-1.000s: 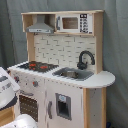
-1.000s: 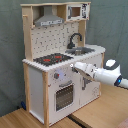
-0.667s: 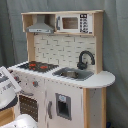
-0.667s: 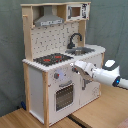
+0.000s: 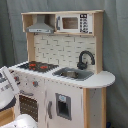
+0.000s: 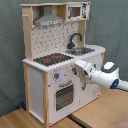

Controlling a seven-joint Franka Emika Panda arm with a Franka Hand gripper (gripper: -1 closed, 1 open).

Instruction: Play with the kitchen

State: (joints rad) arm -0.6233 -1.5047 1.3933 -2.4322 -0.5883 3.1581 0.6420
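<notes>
- A grey curtain hangs behind the wooden bench.
- The kitchen stands on it.
- The gripper sits at the kitchen's knob panel; its jaws are open.

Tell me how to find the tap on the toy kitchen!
Look at the kitchen, white and light wood, and find its countertop. Beside the black and red stovetop sits the silver sink, and the faucet rises behind it. It is the only black, curved, hook-shaped thing on the counter.
</notes>
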